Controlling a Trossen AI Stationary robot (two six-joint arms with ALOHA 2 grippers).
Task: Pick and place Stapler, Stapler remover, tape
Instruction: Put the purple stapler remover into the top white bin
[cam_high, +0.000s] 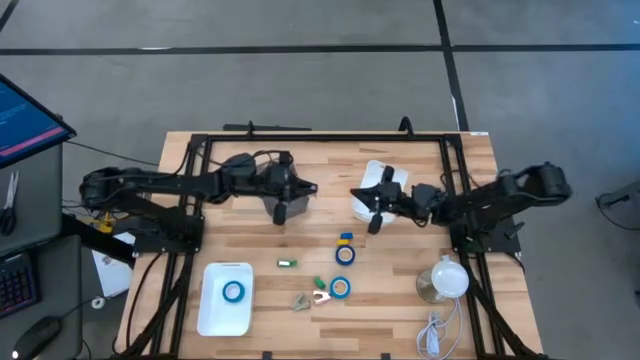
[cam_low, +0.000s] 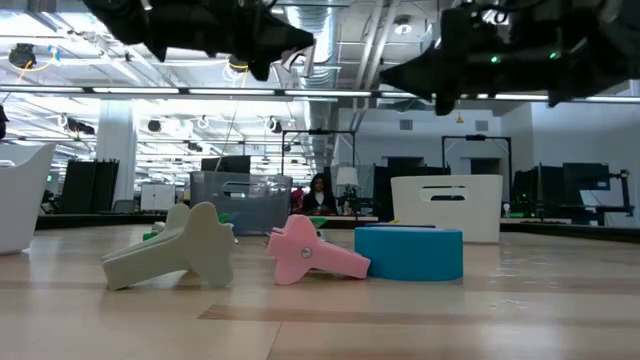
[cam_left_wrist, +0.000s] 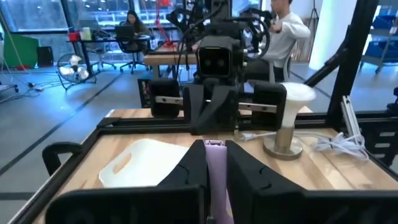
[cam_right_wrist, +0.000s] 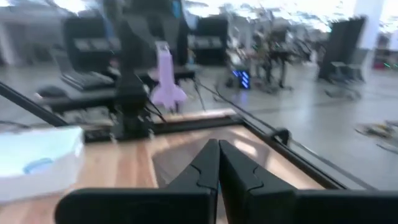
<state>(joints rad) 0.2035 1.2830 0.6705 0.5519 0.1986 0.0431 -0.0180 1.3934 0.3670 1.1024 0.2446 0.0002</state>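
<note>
Beige and pink staple removers (cam_low: 172, 252) (cam_low: 310, 250) lay low in front beside a blue tape roll (cam_low: 408, 253), all loose on the table (cam_high: 400, 310). One tape roll (cam_high: 233, 291) already sat in the white tray (cam_high: 212, 318) near the corner on the left arm's side. The left gripper (cam_high: 283, 208) hung over mid-table, its fingers nearly closed, pinching a thin lilac staple remover (cam_left_wrist: 215, 168) upright. That narrow hold looked risky: the piece could twist or slip out during the carry. The right gripper (cam_high: 375, 222) faced it, fingers closed and empty, close enough to clash.
</note>
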